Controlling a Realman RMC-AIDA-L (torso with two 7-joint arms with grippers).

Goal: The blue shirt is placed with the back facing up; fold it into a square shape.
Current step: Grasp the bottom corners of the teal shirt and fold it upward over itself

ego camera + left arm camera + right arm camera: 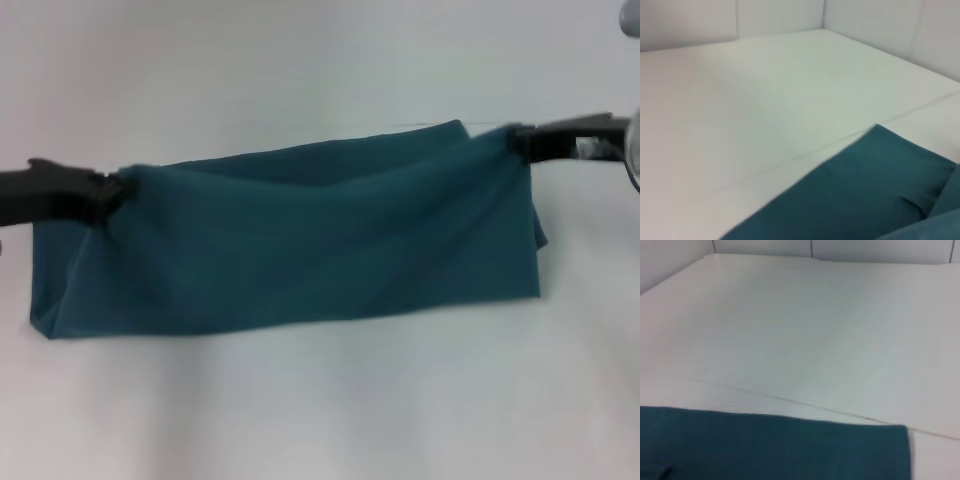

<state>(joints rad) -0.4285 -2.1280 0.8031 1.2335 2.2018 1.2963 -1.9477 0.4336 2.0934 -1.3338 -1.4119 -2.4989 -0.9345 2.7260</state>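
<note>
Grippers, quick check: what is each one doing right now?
Left gripper: shut on the blue shirt, pinching its upper edge at the left end.
Right gripper: shut on the blue shirt, pinching its upper edge at the right end.

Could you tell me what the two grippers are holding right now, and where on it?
The blue shirt: the left gripper pinches its upper left corner, the right gripper its upper right corner.

White table under even light

A thin seam crosses the table (pixel 765 100); pale panelled walls (pixel 865 249) rise behind it.
</note>
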